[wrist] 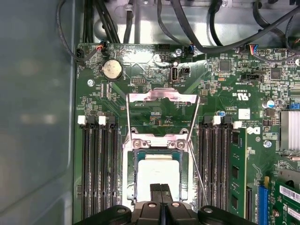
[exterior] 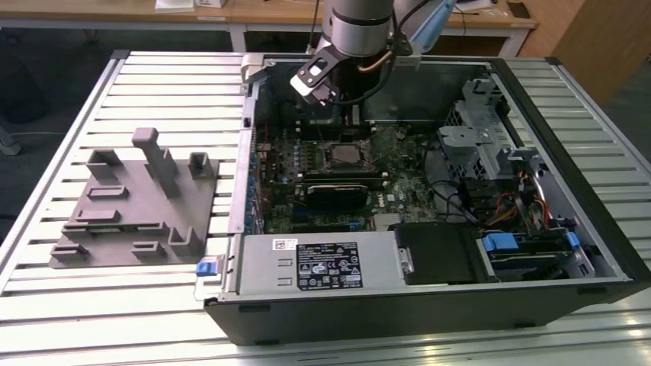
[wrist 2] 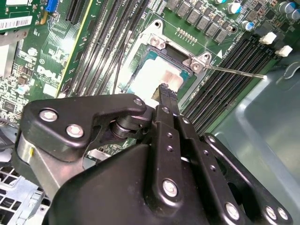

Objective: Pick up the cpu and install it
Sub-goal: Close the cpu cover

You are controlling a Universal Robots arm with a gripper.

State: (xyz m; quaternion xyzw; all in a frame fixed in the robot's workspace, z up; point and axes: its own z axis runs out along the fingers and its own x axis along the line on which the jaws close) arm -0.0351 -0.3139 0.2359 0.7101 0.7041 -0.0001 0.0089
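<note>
Slatted metal table (exterior: pixel 152 84), one open computer case (exterior: pixel 407 316), one cpu (wrist: pixel 154 168) in socket (wrist: pixel 140 140), fingers (wrist: pixel 155 193) pressed together, hovering above it.

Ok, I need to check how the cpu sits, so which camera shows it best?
The first wrist view: it looks straight down on the cpu lying in the open socket, one edge hidden by the fingers. The second wrist view shows it slanted, partly behind the fingers; the exterior view, small, near the arm.

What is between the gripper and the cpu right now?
Nothing shows between them: in both wrist views the gripper hangs directly over the cpu, at its pale top.
</note>
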